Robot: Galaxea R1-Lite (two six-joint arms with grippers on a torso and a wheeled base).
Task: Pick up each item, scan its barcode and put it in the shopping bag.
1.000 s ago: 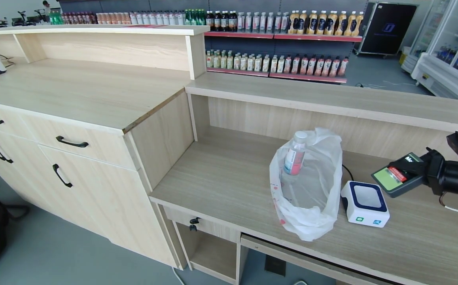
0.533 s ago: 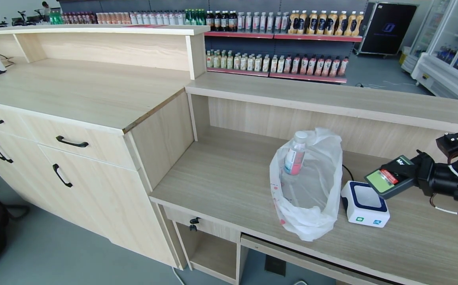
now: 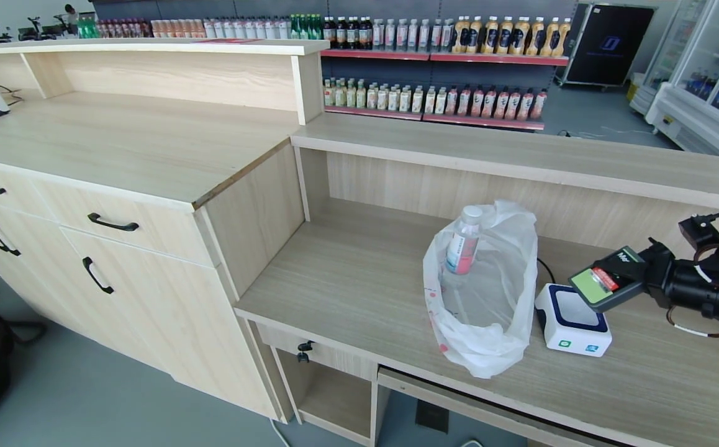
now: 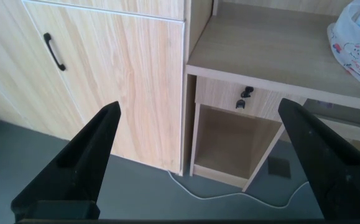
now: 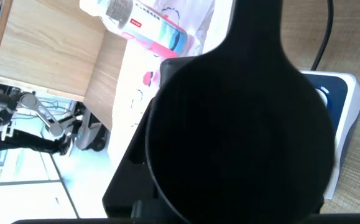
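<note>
box (image 3: 603,281) between right gripper (image 3: 644,274) jaws, above scanner (image 3: 574,321)

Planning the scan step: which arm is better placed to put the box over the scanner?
Right. The right pincer grips the box just beside the scanner; the left pincer is open, raised and pointing toward the cabinet.

Black box (image 3: 608,278), green-red face; white scanner (image 3: 574,323), navy top
</note>
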